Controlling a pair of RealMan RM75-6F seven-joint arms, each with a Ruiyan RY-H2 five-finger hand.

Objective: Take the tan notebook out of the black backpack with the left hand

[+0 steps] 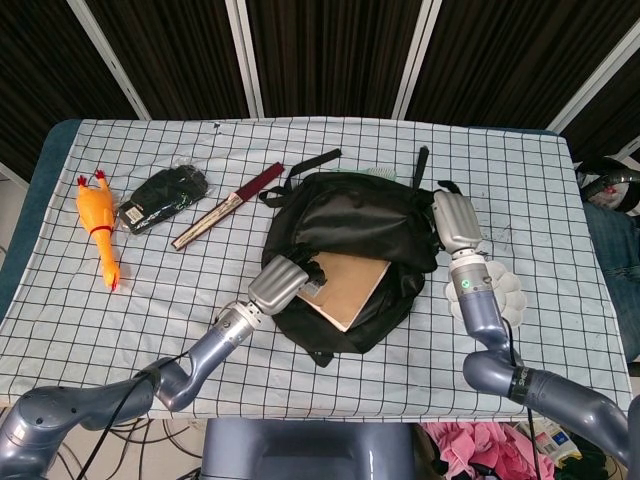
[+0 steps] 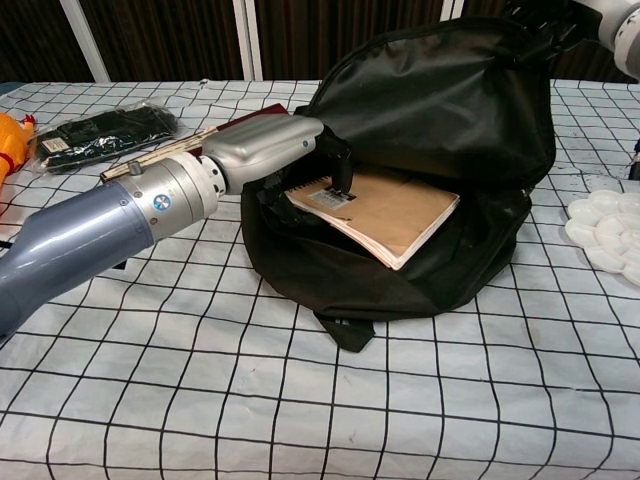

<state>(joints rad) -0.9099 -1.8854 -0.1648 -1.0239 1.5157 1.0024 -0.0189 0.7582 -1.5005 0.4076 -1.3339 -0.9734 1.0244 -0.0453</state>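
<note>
The left hand pinches the tan notebook at its corner (the book's length runs toward seven o'clock), inside the black backpack.

One black backpack, one tan notebook, one rubber chicken, one black packet, one folded fan, one white palette, two hands, left, right
</note>
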